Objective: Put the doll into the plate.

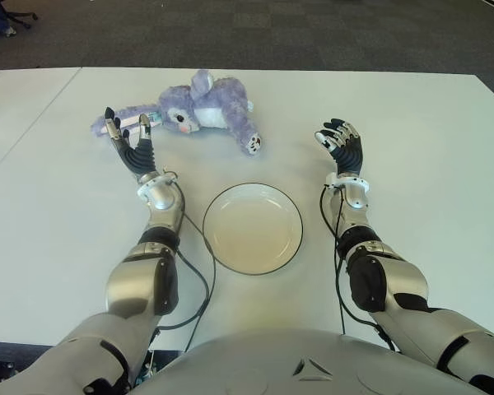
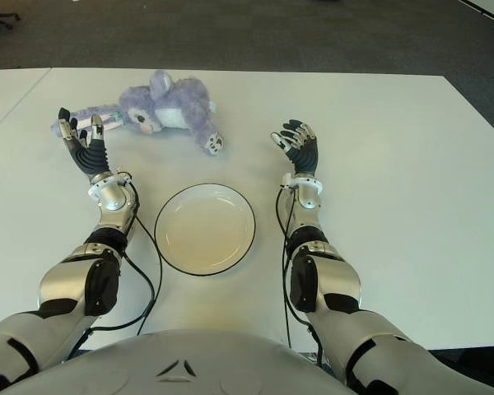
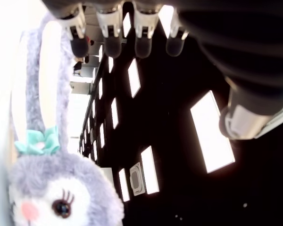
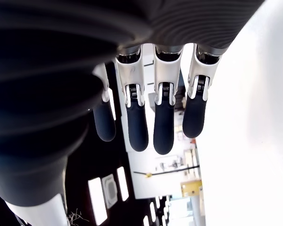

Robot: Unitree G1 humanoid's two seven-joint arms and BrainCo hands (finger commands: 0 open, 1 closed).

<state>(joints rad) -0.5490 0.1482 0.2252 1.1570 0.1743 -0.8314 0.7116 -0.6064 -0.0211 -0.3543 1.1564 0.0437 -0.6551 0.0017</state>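
A purple plush rabbit doll (image 1: 202, 109) lies on its side at the far middle of the white table (image 1: 428, 164), its long ears (image 1: 115, 119) stretched to the left and one foot (image 1: 252, 143) toward the plate. The empty white plate (image 1: 252, 228) sits near the front centre. My left hand (image 1: 132, 141) is raised with fingers spread, just in front of the doll's ears and holding nothing. The left wrist view shows the doll's face (image 3: 52, 197) and ear close by. My right hand (image 1: 342, 144) is up and open to the right of the plate.
Dark carpet (image 1: 272, 33) lies beyond the table's far edge. A seam (image 1: 33, 123) runs along the table's left part. Cables (image 1: 199, 280) trail from both forearms over the table.
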